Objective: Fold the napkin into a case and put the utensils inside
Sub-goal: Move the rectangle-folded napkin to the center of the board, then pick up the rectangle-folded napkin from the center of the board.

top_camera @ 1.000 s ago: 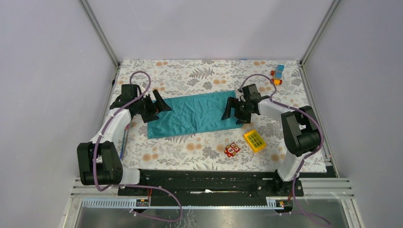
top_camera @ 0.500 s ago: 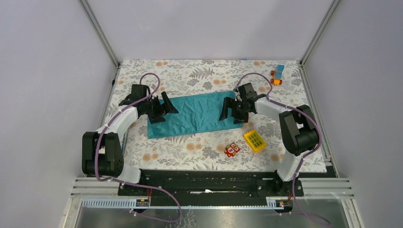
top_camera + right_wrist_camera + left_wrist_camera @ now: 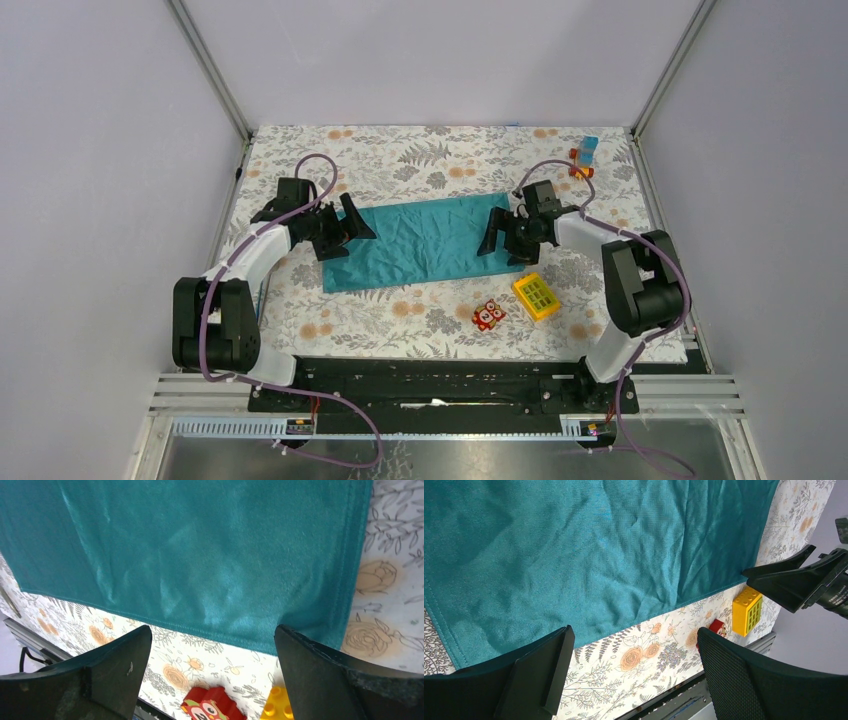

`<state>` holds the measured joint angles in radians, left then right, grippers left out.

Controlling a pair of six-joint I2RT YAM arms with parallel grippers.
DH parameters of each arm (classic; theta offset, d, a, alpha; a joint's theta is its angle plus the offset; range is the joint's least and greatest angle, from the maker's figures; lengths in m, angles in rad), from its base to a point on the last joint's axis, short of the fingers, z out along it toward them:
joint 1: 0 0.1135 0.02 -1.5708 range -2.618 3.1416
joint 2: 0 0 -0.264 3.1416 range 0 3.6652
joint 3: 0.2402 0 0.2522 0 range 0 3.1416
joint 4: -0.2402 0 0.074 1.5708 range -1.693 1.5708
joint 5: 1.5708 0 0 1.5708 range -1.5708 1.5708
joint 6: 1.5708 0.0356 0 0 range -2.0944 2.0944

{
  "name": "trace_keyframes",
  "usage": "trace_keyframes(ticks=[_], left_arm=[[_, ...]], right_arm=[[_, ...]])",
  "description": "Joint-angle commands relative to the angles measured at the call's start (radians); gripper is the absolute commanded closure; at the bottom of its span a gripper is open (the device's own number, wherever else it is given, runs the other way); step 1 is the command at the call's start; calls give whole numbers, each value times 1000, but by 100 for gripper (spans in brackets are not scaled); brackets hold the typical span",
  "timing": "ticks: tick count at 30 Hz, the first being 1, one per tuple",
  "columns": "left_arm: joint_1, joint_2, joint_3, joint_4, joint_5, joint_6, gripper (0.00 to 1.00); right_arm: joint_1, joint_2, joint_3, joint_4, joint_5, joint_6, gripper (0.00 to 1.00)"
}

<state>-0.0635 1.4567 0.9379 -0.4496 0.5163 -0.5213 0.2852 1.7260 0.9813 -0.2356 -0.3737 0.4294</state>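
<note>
- Gripper on our left arm point(image 3: 345, 225): we see its jaws spread wide and holding nothing. It hangs over the near left corner of the napkin point(image 3: 420, 240), and neither finger touches the cloth.
- Napkin: it lies flat and creased as a long rectangle on the flowered tablecloth point(image 3: 420, 160), stretched between our two grippers.
- Right gripper point(image 3: 503, 235): its jaws are also wide apart and empty. It sits over the napkin's near right corner, and in our wrist view the hem runs between the two fingers.
- Red owl toy point(image 3: 488, 315) and yellow block point(image 3: 536, 296): both rest on the tablecloth near the napkin's right end, on its near side and apart from it.
</note>
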Motion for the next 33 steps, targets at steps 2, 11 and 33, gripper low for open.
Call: trace_keyframes(ticks=[2, 11, 33], left_arm=[[-6, -23, 6, 39, 17, 15, 1], [-13, -39, 86, -31, 27, 104, 1], [-50, -157, -14, 16, -41, 149, 1]], right_arm=[[3, -73, 85, -138, 6, -67, 0], [1, 178, 601, -621, 295, -187, 3], [6, 564, 994, -844, 340, -234, 24]])
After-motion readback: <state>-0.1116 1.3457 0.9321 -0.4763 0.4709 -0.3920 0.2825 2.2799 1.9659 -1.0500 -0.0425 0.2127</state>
